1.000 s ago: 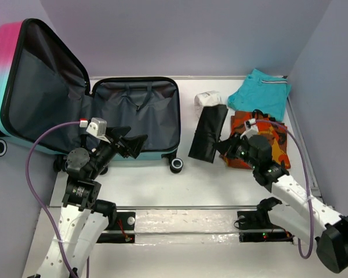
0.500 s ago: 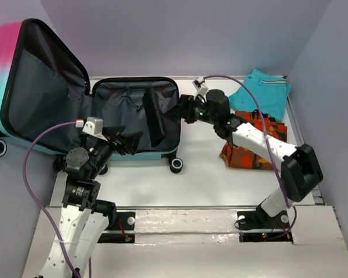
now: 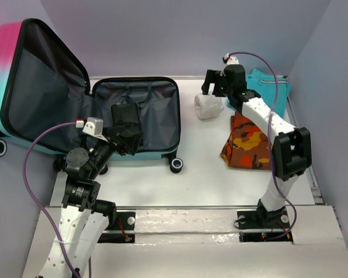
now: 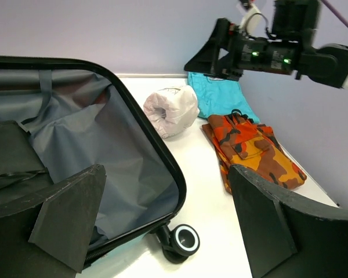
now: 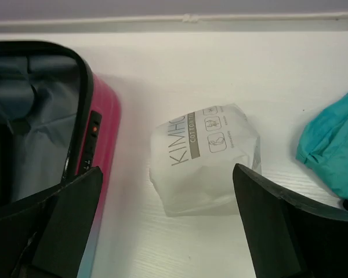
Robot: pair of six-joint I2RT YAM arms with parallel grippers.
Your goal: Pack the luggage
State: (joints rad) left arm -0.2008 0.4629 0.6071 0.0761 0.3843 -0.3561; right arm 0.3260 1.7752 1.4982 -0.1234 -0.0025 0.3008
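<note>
Left jaws were wide open and empty, hovering at the 6 o'clock rim of the luggage (image 3: 159,119). Luggage lay open at 10 o'clock on the worktop (image 3: 209,185), lid propped up at its 9 o'clock. Black folded item (image 3: 124,114) lay in the base. White wrapped pack (image 3: 207,106) sat at 1 o'clock. Right jaws were wide open and empty above it. Orange camo garment (image 3: 249,142) at 3 o'clock, teal garment (image 3: 272,92) at 2 o'clock.

We are noting luggage (image 3: 46,87) fading pink to teal, grey-lined; black garment (image 3: 126,119) inside; white packet (image 3: 207,106); teal cloth (image 3: 272,92) at 2 o'clock; orange camouflage cloth (image 3: 249,142) at 3.
</note>
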